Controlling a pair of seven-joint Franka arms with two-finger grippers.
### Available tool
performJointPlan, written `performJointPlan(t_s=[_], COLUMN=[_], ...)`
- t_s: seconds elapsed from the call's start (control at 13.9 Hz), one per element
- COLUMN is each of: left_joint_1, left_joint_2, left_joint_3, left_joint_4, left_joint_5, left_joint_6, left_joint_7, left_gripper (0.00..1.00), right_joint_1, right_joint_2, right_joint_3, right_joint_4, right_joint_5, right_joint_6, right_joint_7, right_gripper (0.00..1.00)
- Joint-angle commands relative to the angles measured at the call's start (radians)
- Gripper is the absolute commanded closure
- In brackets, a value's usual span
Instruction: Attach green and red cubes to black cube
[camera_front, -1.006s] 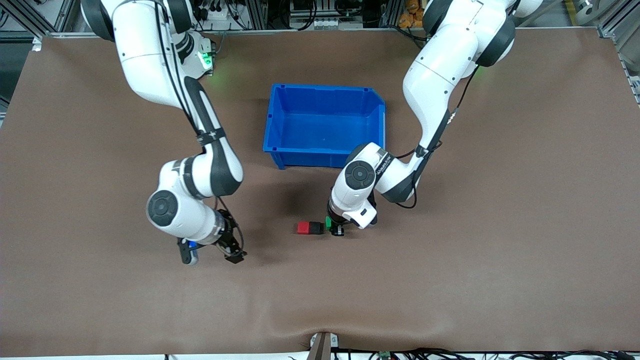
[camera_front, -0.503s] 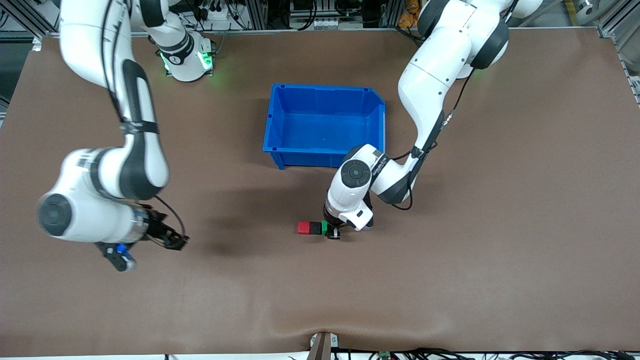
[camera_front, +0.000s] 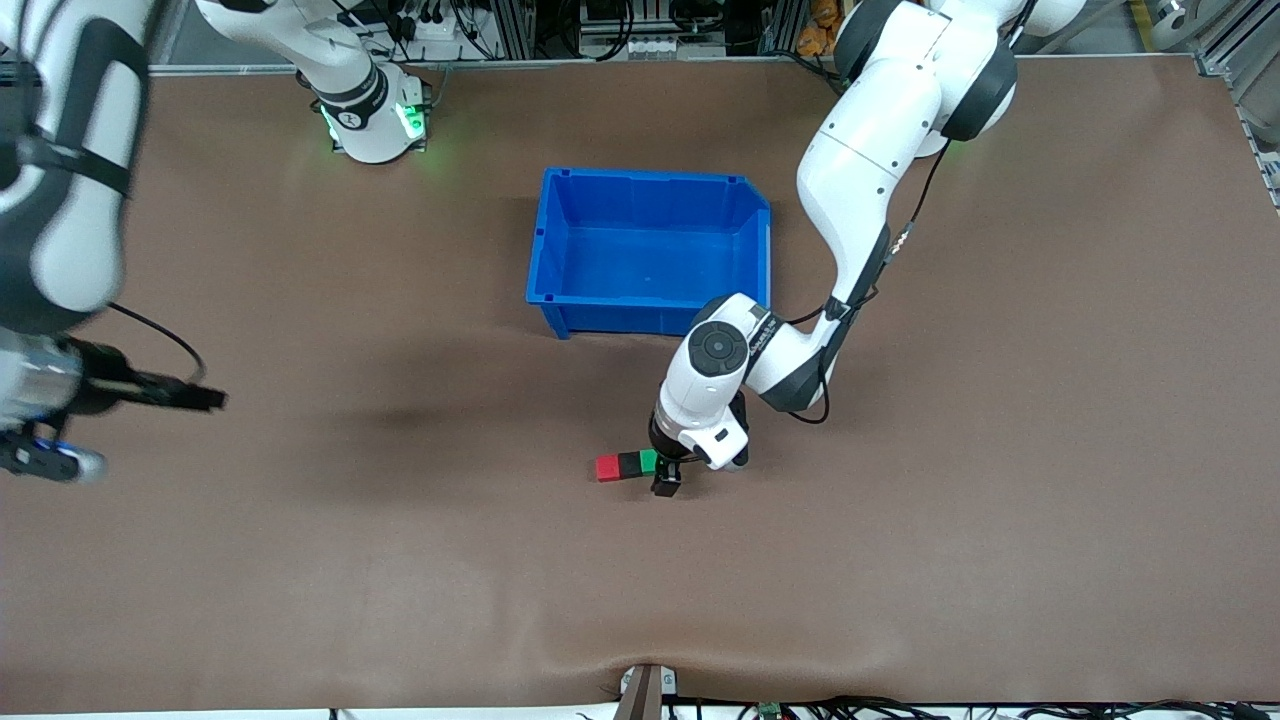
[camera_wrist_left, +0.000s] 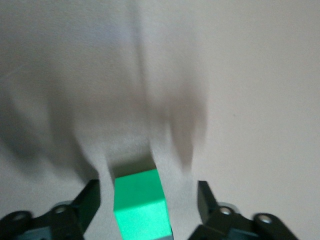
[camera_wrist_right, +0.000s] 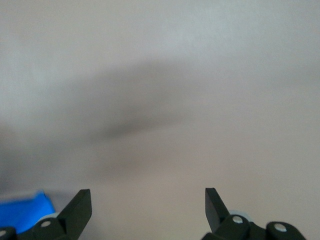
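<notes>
A red cube (camera_front: 606, 467), the black cube (camera_front: 628, 464) and a green cube (camera_front: 648, 461) lie touching in one row on the brown table, black in the middle. My left gripper (camera_front: 667, 476) is low at the green end of the row. In the left wrist view my left gripper (camera_wrist_left: 147, 190) is open, with the green cube (camera_wrist_left: 140, 205) between the fingers and a gap on each side; the black and red cubes are hidden there. My right gripper (camera_front: 200, 400) is open and empty in the air over the table's right-arm end; the right wrist view (camera_wrist_right: 147, 194) shows mostly bare table.
An empty blue bin (camera_front: 650, 176) stands on the table farther from the front camera than the cubes, close to the left arm's elbow. A cable clamp (camera_front: 645, 690) sits at the table's near edge.
The left gripper brought the green cube against the black cube, and the row shifted slightly nearer the front camera. The right arm swung away toward its own end of the table.
</notes>
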Motion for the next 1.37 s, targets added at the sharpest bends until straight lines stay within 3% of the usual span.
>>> performJointPlan(t_s=[0.0,0.14,0.29,0.5,0.65,0.93,1.01,1.08,1.22,1.29], left_joint_1=[-0.012,-0.015,0.008,0.083,0.123,0.238,0.269,0.295,0.358,0.385], left_joint_2=[-0.044,-0.103,-0.174,-0.255,-0.309,-0.529,-0.592,-0.648,-0.725,-0.751], left_joint_3=[0.019,0.031,0.03,0.02,0.022,0.022,0.02,0.02,0.019,0.019], left_joint_4=[0.009,0.007,0.002,-0.002,-0.027,-0.204,-0.263,-0.315,-0.373,-0.39], left_joint_5=[0.008,0.016,0.053,0.051,0.053,0.057,0.056,0.054,0.045,0.042], left_joint_6=[-0.018,-0.223,-0.293,-0.42,-0.55,-0.618,-0.618,-0.617,-0.615,-0.615], left_joint_7=[0.018,0.018,0.021,0.189,0.364,0.659,0.737,0.804,0.949,1.015], left_gripper=[0.0,0.0,0.0,0.0,0.0,0.0,0.0,0.0,0.0,0.0], right_joint_1=[0.025,0.024,0.028,0.124,0.227,0.191,0.138,0.026,-0.259,-0.342], right_joint_2=[-0.088,-0.143,-0.189,-0.297,-0.297,-0.315,-0.317,-0.323,-0.352,-0.36], right_joint_3=[-0.054,-0.071,-0.088,-0.075,-0.075,-0.056,-0.001,0.112,0.407,0.5], right_joint_4=[-0.029,-0.029,-0.015,0.008,0.003,-0.021,-0.021,-0.02,-0.027,-0.032], right_joint_5=[-0.028,-0.031,-0.037,-0.222,-0.353,-0.278,-0.278,-0.278,-0.289,-0.3], right_joint_6=[-0.096,-0.122,-0.145,-0.197,-0.196,-0.173,-0.173,-0.171,-0.154,-0.145], right_joint_7=[-0.067,-0.071,-0.068,-0.062,-0.054,-0.056,-0.056,-0.057,-0.057,-0.056], right_gripper=[0.0,0.0,0.0,0.0,0.0,0.0,0.0,0.0,0.0,0.0])
